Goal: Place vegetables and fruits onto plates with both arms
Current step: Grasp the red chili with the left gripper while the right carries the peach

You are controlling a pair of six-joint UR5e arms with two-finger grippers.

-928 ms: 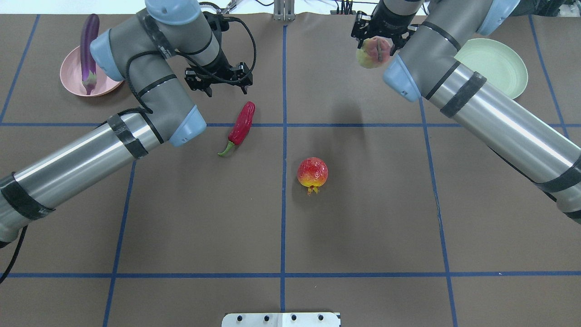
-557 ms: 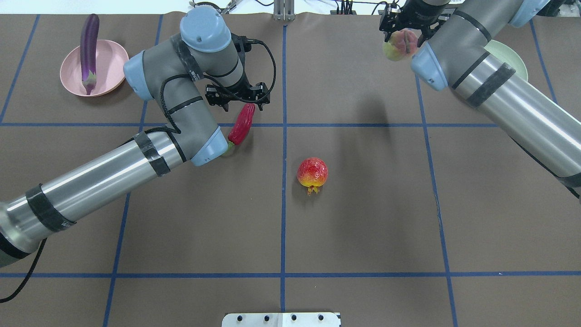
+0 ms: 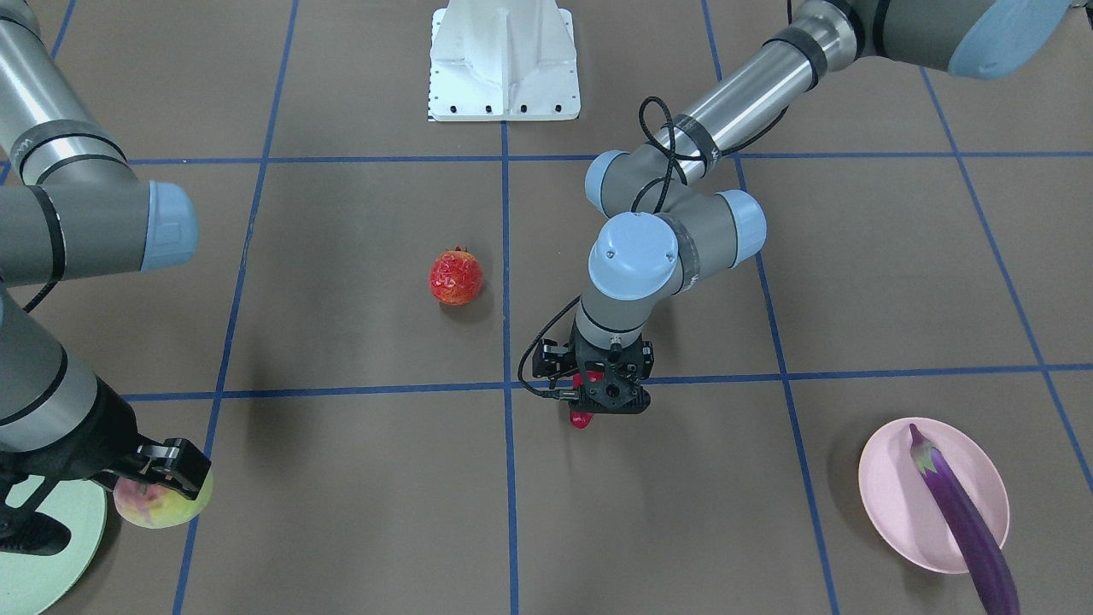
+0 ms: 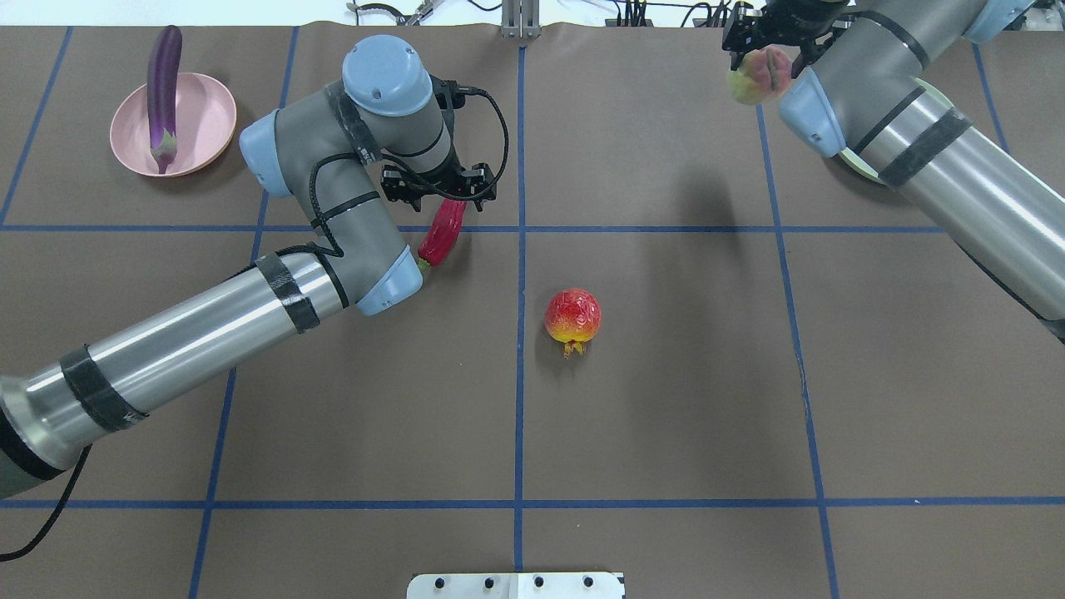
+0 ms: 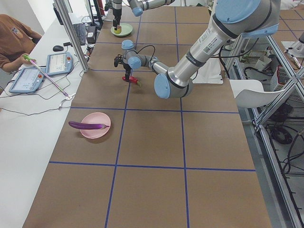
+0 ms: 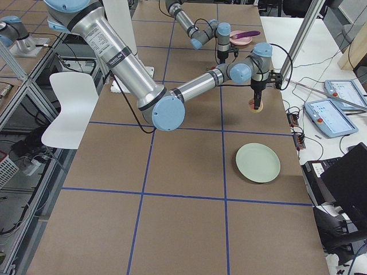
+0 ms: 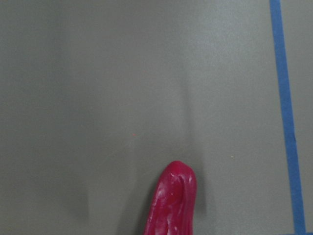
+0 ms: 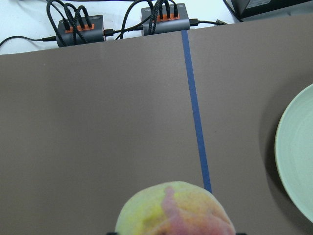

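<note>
My left gripper [image 4: 441,198] is open and hangs low over the far end of the red chili [image 4: 441,237], which lies on the table; it also shows in the front view [image 3: 591,395]. The chili's tip shows in the left wrist view [image 7: 173,205]. My right gripper [image 4: 759,68] is shut on the peach [image 4: 753,76] and holds it in the air just beside the mint green plate [image 3: 51,547]. The plate's rim shows in the right wrist view [image 8: 296,156], to the right of the peach [image 8: 176,210]. The eggplant [image 4: 162,83] lies across the pink plate [image 4: 200,112]. The red-orange fruit [image 4: 572,316] sits near the table's middle.
The white base block [image 4: 516,585] stands at the near edge. Cable hubs [image 8: 80,24] lie beyond the table's far edge. Blue tape lines [image 4: 520,374] grid the brown table. An operator [image 5: 14,42] sits by tablets at the far side.
My left gripper has moved right and down over the chili's far end. My right gripper has carried the peach right and farther back, toward the green plate.
</note>
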